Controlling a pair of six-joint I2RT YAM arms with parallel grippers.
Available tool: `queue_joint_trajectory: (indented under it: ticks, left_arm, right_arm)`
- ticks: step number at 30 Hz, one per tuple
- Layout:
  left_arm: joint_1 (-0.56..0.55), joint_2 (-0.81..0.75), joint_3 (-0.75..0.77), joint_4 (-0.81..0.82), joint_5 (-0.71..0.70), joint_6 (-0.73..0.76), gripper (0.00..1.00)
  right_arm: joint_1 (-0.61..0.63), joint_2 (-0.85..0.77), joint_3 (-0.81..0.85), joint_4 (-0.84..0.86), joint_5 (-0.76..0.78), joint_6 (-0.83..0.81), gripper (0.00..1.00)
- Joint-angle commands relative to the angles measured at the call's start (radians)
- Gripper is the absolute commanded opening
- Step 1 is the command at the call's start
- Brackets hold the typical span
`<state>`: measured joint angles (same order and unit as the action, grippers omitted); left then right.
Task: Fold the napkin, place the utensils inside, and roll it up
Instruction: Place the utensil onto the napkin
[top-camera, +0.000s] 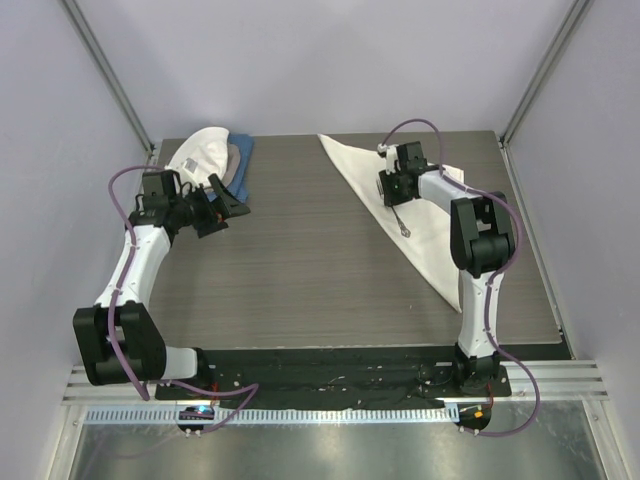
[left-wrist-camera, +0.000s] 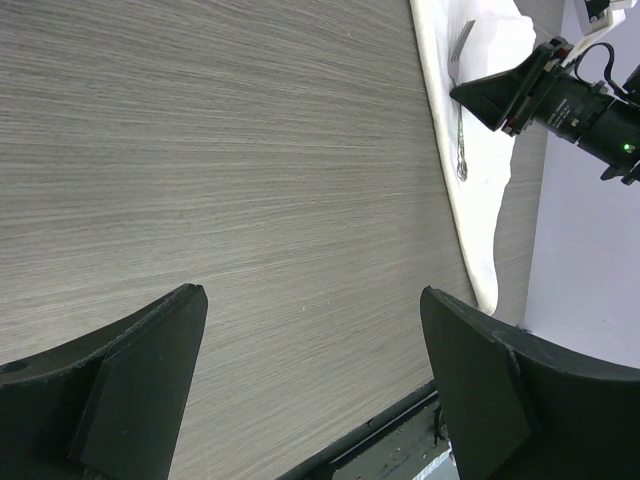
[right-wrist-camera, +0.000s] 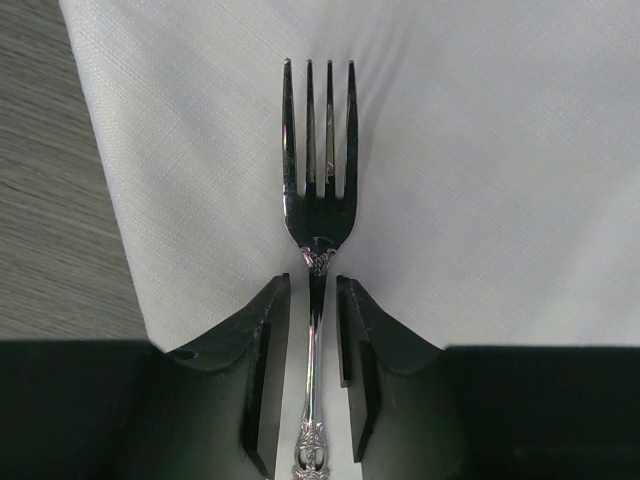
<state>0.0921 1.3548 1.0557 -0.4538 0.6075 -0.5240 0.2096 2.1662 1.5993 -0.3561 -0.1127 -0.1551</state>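
The cream napkin (top-camera: 420, 250) lies folded into a long triangle on the right side of the table. The silver fork (top-camera: 401, 220) lies on it, ring end toward the near side. In the right wrist view the fork (right-wrist-camera: 320, 200) rests flat on the napkin (right-wrist-camera: 480, 200), tines pointing away. My right gripper (right-wrist-camera: 313, 282) is low over it, jaws slightly apart on either side of the handle, with a gap showing on both sides. My left gripper (top-camera: 222, 205) is open and empty above the table at the far left. Its view (left-wrist-camera: 312, 295) shows the napkin (left-wrist-camera: 480, 190) and fork (left-wrist-camera: 460, 130) far off.
A stack of white, tan and blue cloths (top-camera: 210, 155) lies at the back left, just behind my left gripper. The wood-grain table (top-camera: 300, 260) has a black strip along its near edge. Grey walls close in both sides.
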Motion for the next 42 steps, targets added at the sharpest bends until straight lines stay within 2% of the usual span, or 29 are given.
queue_joint_trajectory:
  ticks: [1, 4, 10, 25, 26, 30, 31, 34, 38, 42]
  left_arm:
    - [0.0, -0.005, 0.001, 0.037, 0.034, -0.011, 0.93]
    - [-0.002, -0.006, 0.0, 0.038, 0.034, -0.011, 0.93]
    - [0.0, -0.003, 0.0, 0.041, 0.04, -0.018, 0.93]
    - [0.0, -0.013, -0.006, 0.05, 0.054, -0.019, 0.93]
    - [0.0, -0.013, -0.006, 0.052, 0.055, -0.021, 0.92]
    - [-0.002, -0.01, -0.006, 0.055, 0.061, -0.024, 0.92]
    - [0.0, -0.01, -0.008, 0.055, 0.063, -0.025, 0.92]
    - [0.0, -0.013, -0.01, 0.06, 0.061, -0.024, 0.93]
    - [0.0, -0.014, -0.007, 0.052, 0.048, -0.014, 0.93]
    - [0.0, -0.017, -0.003, 0.041, 0.035, -0.007, 0.93]
  right_arm:
    - [0.011, 0.009, 0.017, 0.016, 0.013, -0.001, 0.29]
    - [0.013, 0.014, 0.022, 0.009, 0.016, -0.003, 0.21]
    - [0.022, 0.007, 0.014, 0.009, 0.015, -0.009, 0.14]
    - [0.042, 0.0, 0.019, -0.004, 0.014, -0.027, 0.14]
    - [0.043, 0.0, 0.024, -0.007, 0.024, -0.027, 0.16]
    - [0.068, -0.035, 0.03, -0.012, 0.062, -0.026, 0.45]
    - [0.077, -0.042, 0.034, -0.012, 0.073, -0.026, 0.48]
    - [0.129, -0.051, 0.073, -0.027, 0.18, -0.052, 0.54]
    - [0.2, -0.028, 0.163, -0.032, 0.301, -0.075, 0.56]
    - [0.238, 0.024, 0.241, -0.001, 0.327, -0.081, 0.56]
